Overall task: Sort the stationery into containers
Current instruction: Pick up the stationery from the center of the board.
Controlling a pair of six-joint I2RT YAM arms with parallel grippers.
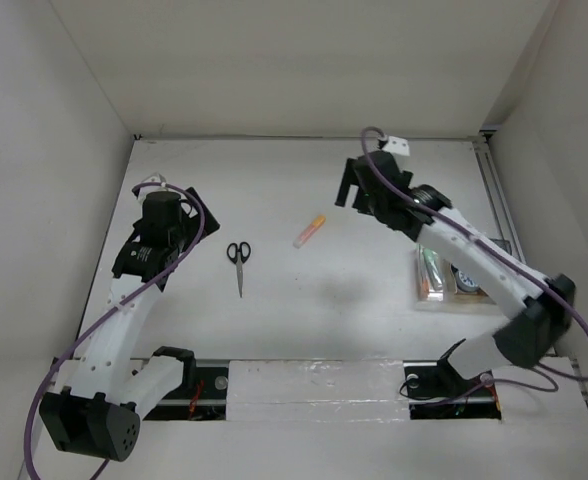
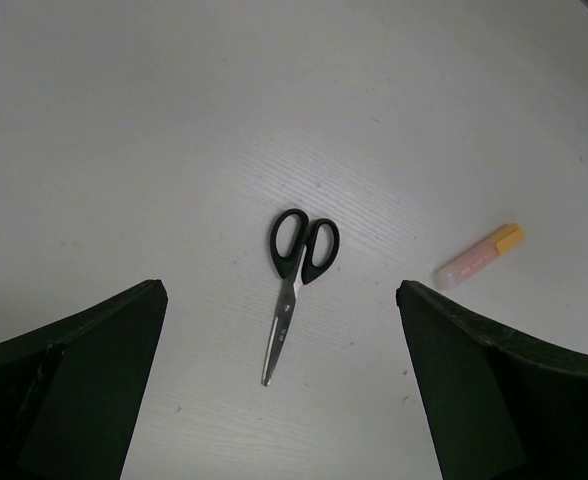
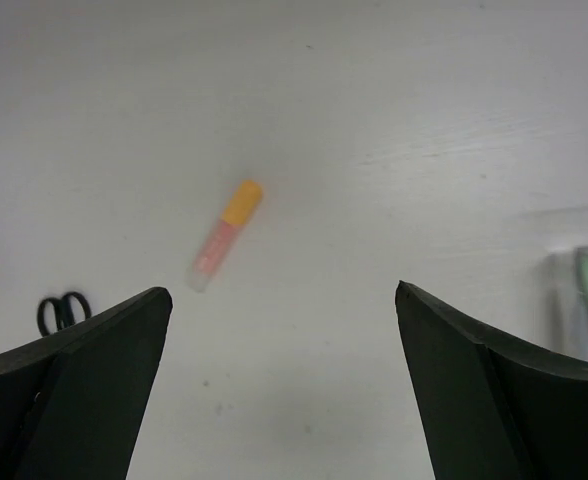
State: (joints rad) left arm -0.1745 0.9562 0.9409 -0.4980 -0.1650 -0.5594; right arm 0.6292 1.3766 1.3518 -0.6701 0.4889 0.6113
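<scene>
Dark fingers of the left gripper (image 2: 280, 290) are seen closest, at the two bottom corners of the left wrist view. They are held wide apart and nothing is gripped between them. Under them, on the white table (image 2: 124, 120), the scissors (image 2: 287, 305) are laid flat and closed, with the black handles away from the camera. The right gripper (image 3: 281, 290) is also spread wide and empty, above the table. The pink-orange marker (image 3: 226, 235) is lying on its side ahead of it, well apart from the scissors. At the right side of the table the clear box (image 1: 417, 285) is placed, and a pale green marker (image 1: 429, 263) and an orange marker (image 1: 435, 289) are seen inside. The wooden box (image 1: 469, 293) is joined beside it. It is partly covered by the right arm (image 1: 484, 262), so its content cannot be told.
</scene>
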